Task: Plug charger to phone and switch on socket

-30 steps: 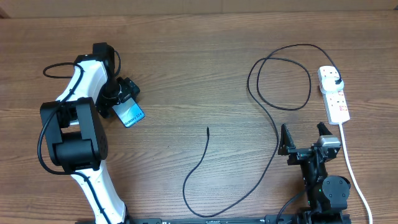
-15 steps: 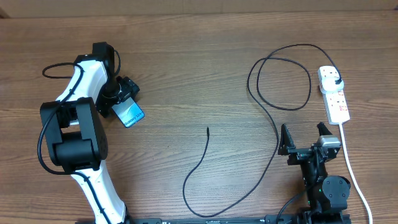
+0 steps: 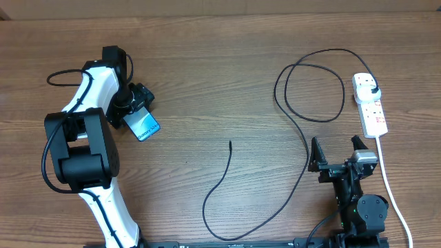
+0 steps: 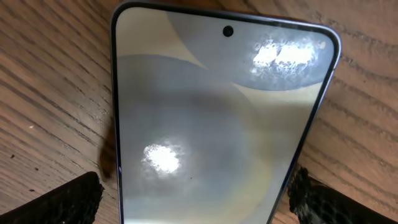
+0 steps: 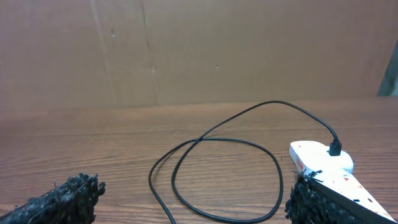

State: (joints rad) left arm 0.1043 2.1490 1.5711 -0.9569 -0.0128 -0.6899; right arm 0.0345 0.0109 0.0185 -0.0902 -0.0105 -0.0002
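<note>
The phone (image 3: 143, 127), with a light blue screen, lies flat on the table at the left. In the left wrist view the phone (image 4: 217, 112) fills the frame, its screen grey with glare. My left gripper (image 3: 136, 114) is open, and its jaws straddle the phone's middle with a gap showing on the left side. The charger cable's loose tip (image 3: 230, 143) lies mid-table. The cable loops (image 3: 310, 83) to its black plug (image 3: 373, 89), which sits in the white socket strip (image 3: 372, 110). My right gripper (image 3: 337, 153) is open and empty, below the loop (image 5: 214, 180) and left of the strip (image 5: 320, 162).
The strip's white cord (image 3: 390, 186) runs down the right side past my right arm. A slack curve of black cable (image 3: 227, 231) lies near the front edge. A brown board wall (image 5: 186, 50) stands behind the table.
</note>
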